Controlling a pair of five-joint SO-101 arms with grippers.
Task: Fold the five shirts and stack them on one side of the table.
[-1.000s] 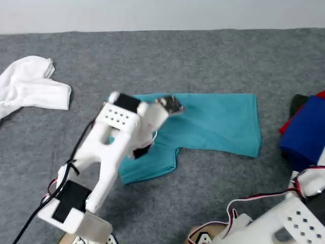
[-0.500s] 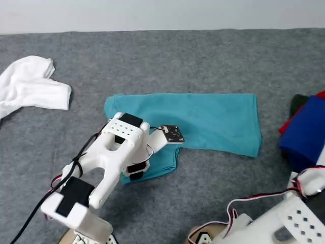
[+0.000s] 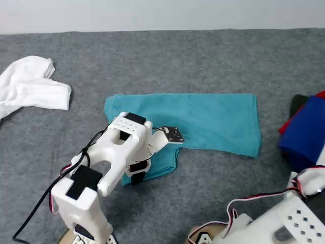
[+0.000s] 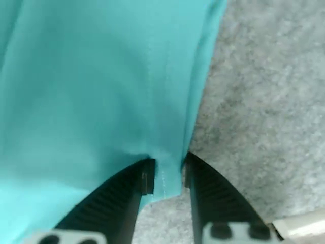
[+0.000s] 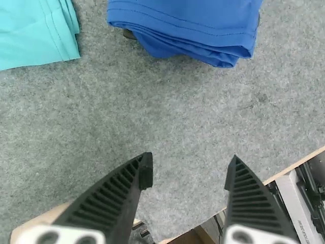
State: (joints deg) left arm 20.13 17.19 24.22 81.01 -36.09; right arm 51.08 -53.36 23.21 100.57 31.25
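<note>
- The left gripper [image 4: 167,175] has its jaws part open around the hem of the flat teal cotton shirt [image 3: 213,122], which lies partly folded in the middle of the grey felt-covered table [image 3: 177,56]. Only a thin edge sits between the tips, so the hem may slip free on lifting.
- The jaws sit near a corner of the lower flap, so pulling from there could skew the fold or bunch the cloth.
- The right gripper [image 5: 188,178] hangs wide open and empty over bare felt, near the folded blue fabric shirt [image 5: 188,25]. Nothing pins the teal cloth, so the whole garment may slide with the pull.
- The crumpled white cotton shirt [image 3: 30,89] lies well apart, out of the way.
</note>
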